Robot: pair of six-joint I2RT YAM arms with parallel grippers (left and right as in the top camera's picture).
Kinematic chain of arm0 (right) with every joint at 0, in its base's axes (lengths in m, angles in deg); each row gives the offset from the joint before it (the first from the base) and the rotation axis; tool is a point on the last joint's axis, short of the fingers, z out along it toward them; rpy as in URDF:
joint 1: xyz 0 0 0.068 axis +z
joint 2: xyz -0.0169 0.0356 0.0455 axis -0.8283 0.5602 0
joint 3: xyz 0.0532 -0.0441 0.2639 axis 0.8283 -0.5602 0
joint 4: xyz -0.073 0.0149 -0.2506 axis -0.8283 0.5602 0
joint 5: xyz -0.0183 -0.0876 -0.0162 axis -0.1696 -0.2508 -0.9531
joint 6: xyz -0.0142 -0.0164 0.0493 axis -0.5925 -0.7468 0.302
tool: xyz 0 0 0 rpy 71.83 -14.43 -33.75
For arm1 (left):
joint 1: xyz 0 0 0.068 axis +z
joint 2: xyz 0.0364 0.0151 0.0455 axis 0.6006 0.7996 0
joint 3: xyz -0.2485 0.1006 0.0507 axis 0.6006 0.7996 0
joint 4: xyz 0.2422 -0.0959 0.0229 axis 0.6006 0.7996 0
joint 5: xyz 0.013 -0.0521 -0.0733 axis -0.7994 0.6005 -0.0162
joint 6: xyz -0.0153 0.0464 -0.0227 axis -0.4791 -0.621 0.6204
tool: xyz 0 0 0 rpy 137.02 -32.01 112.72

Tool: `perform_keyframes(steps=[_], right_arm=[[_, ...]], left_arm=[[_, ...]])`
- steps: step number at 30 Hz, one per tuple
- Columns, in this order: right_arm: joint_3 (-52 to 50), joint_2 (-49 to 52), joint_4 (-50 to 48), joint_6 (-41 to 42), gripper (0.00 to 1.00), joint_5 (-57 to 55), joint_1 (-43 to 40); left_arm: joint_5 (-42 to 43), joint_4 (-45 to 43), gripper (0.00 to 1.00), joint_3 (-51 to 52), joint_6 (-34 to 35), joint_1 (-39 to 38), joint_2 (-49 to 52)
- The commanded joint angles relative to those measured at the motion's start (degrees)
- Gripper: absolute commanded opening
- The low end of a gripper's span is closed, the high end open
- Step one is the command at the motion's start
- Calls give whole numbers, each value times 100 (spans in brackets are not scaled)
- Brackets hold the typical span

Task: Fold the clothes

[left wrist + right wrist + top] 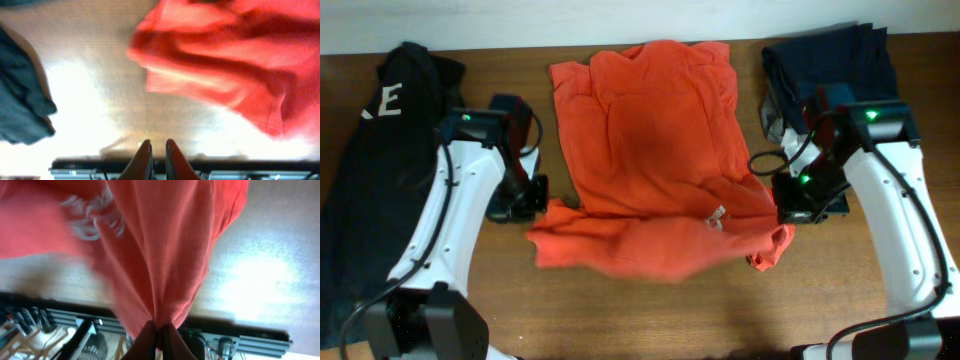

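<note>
T-shirt: orange-red short-sleeved T-shirt (650,130), mid-table, spread out but wrinkled. The part toward 12 o'clock lies mostly flat. The edge at 6 o'clock is bunched and doubled over into a thick band.
Print: small white lettering (718,215) on the cloth, about 5 o'clock from the shirt's middle.
Lettering: white print (92,215) on the shirt in the right wrist view, too blurred to read.
Right gripper: right gripper (159,327) sits at the shirt's 4 o'clock edge. Its fingers are pinched tight on a fold of the orange cloth, which runs out from the tips in a taut pleat.
Left gripper: left gripper (158,146) is at the shirt's 8 o'clock side, near the cloth edge and not touching it. Its fingers are drawn almost together with nothing between them, over bare wood. The shirt fills the 1 to 3 o'clock part of its view.
Black garment: black garment (380,150) with a white letter (388,100), laid along the table's 9 o'clock side, partly under the left arm.
Navy garment: navy garment (830,60), a rumpled pile at the table's 2 o'clock corner, behind the right arm, apart from the shirt.
Dark cloth: dark cloth (20,100) at 9 o'clock in the left wrist view. Probably the black garment, but the blur leaves that unsure.
Table: brown wooden table (620,320), with glare on the wood in both wrist views.
</note>
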Motion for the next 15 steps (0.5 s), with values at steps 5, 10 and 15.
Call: perform_keyframes(steps=[5, 10, 15], right_arm=[[-778, -72, -37, 118, 10, -116, -37], [-789, -72, -98, 118, 42, -118, -37], [-787, -72, -549, 197, 52, -114, -37]], left_arm=[[125, -404, 15, 1067, 37, 28, 9], [127, -688, 15, 1075, 37, 28, 9], [251, -1058, 15, 1075, 33, 28, 9]])
